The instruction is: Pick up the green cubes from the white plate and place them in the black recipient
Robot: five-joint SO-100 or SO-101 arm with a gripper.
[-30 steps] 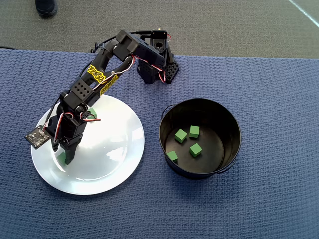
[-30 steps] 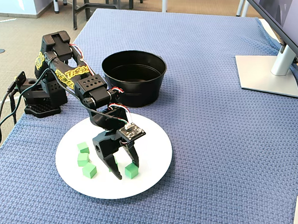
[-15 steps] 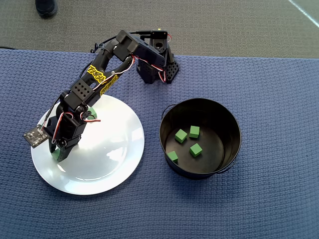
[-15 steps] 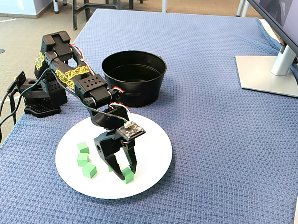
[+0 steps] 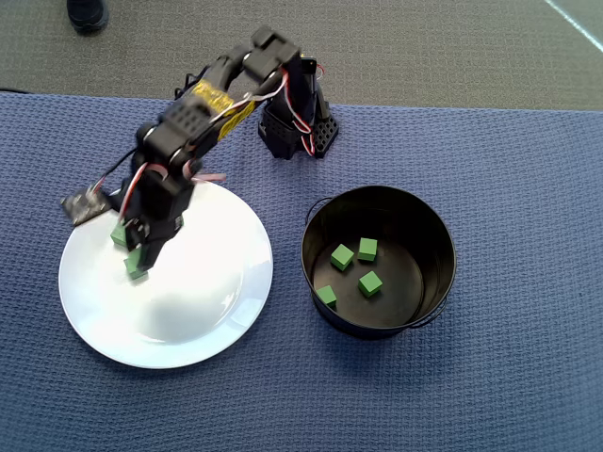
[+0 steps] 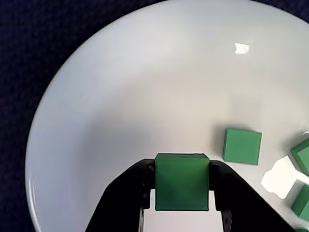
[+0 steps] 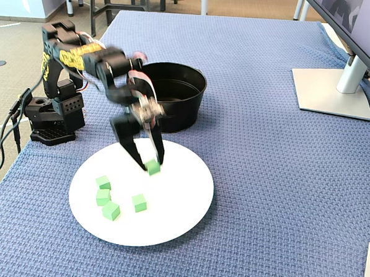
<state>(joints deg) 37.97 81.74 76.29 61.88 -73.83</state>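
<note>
Tool point(image 6: 181, 203) around unlabelled green cube point(image 6: 181, 181)

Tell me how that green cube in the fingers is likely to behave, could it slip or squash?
The green cube probably stays stiff: its edges look square between the fingers. It seems light, since a narrow pinch holds it above the white plate. Its matte, flat faces likely resist slipping, and if dropped it should not roll.
</note>
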